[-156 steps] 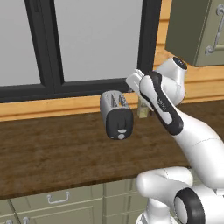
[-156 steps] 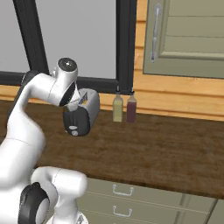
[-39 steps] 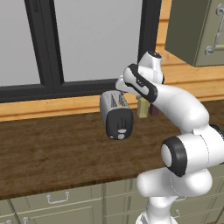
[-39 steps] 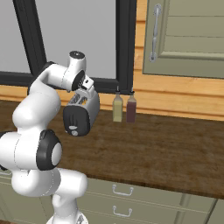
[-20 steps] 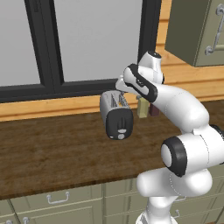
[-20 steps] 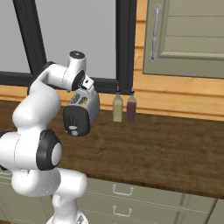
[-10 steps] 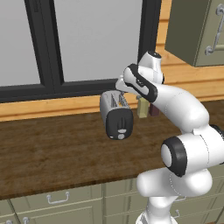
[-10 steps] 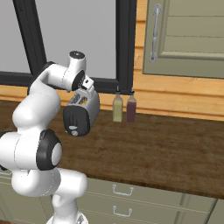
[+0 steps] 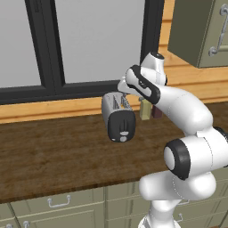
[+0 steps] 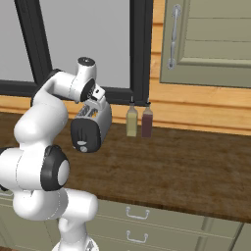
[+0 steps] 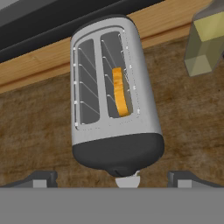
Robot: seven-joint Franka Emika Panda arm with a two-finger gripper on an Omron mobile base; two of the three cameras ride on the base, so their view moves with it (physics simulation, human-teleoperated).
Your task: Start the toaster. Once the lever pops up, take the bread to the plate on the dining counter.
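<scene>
The toaster (image 11: 114,94) stands on the dark wood worktop (image 9: 53,151) close to its back edge, under the window, with two bottles (image 10: 138,120) just beside it along that same edge. The bread (image 11: 119,91) sits low in one slot, its yellow-brown crust showing edge-on. The claw (image 11: 113,177) hangs spread wide and empty above the toaster's black end panel, its tips either side of that end, gripping nothing. The step in hand looks to be waiting for the lever, which is hard to pick out from here, to pop up. Done well, the open claw should stay clear and still until the lever pops up, then take the bread so the light toaster neither tips nor skids toward the bottles.
</scene>
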